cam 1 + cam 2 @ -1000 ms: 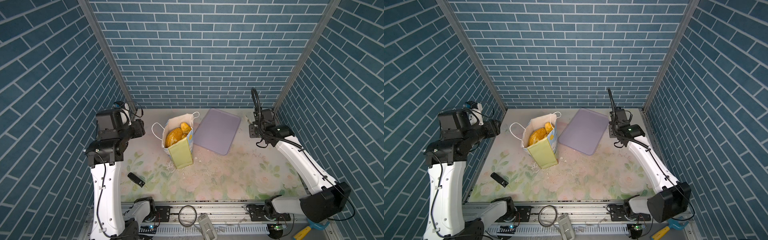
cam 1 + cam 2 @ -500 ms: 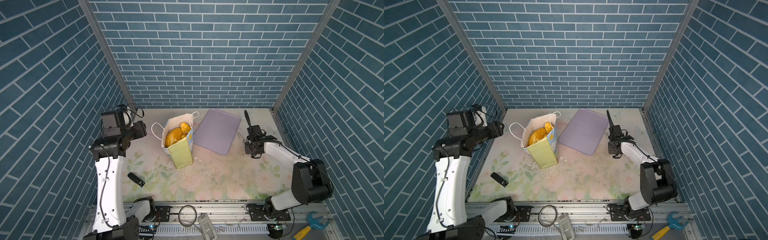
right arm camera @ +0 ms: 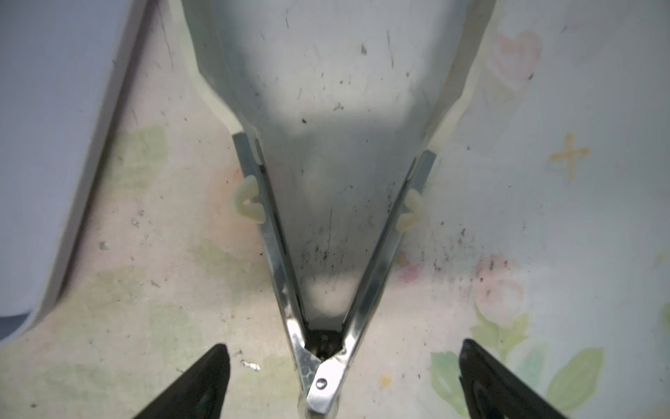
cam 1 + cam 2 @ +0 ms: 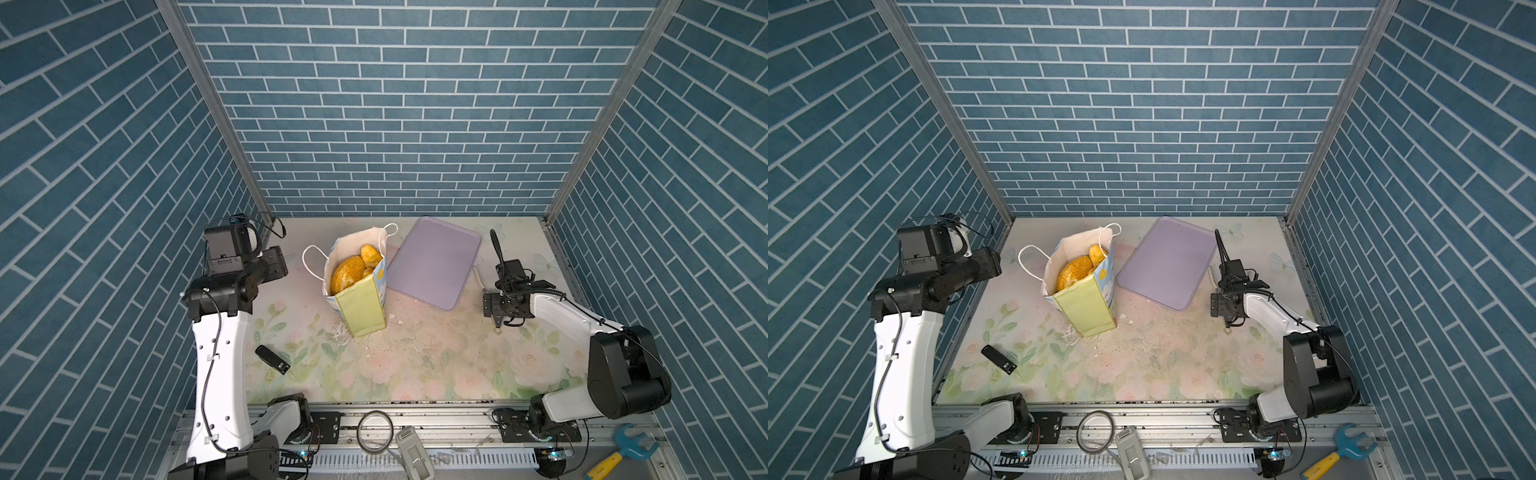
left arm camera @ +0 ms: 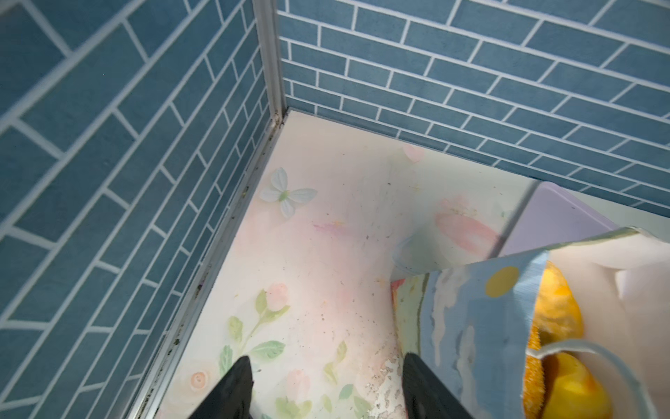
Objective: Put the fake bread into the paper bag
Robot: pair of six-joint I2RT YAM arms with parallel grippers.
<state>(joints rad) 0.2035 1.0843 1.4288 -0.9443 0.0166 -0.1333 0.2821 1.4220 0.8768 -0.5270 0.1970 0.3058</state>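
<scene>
Two grippers stand spread and empty. On the near right, the right gripper point(image 3: 344, 344) straddles the metal tongs point(image 3: 275, 232) lying on the table point(image 3: 145, 254) without touching them. It looks best to lift straight up, so the tongs are not dragged. The left gripper point(image 5: 326, 362) hovers just left of the paper bag point(image 4: 359, 307). Farther back, the fake bread point(image 4: 347, 274) sits inside the upright bag, and the lavender tray point(image 4: 432, 266) to its right shows none

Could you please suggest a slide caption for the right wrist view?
Open right gripper flanking metal tongs that lie spread on the floral table beside the lavender tray.
</scene>
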